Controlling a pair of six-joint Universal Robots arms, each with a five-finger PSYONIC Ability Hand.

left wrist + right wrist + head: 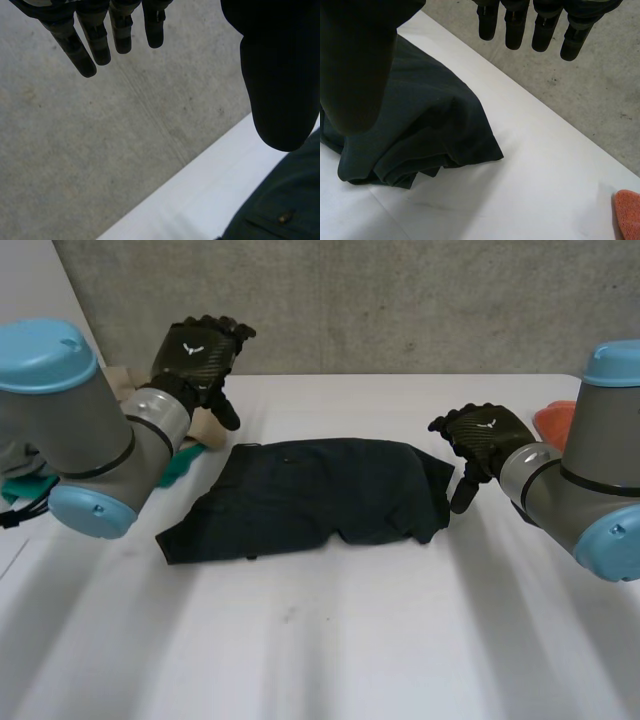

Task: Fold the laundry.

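So, L robot hand (200,350), R robot hand (485,435) open near garment (310,495).

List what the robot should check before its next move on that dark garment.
1. Left hand free: ok, fingers straight, holding nothing.
2. Right hand free: ok, its fingers straight, beside the garment's end.
3. Dark garment lying on the table: ok, though bunched at the end near the right hand.
4. Nothing on top of the garment: ok.
5. Orange cloth apart from it: ok.
6. Green cloth clear of its corner: cannot tell.
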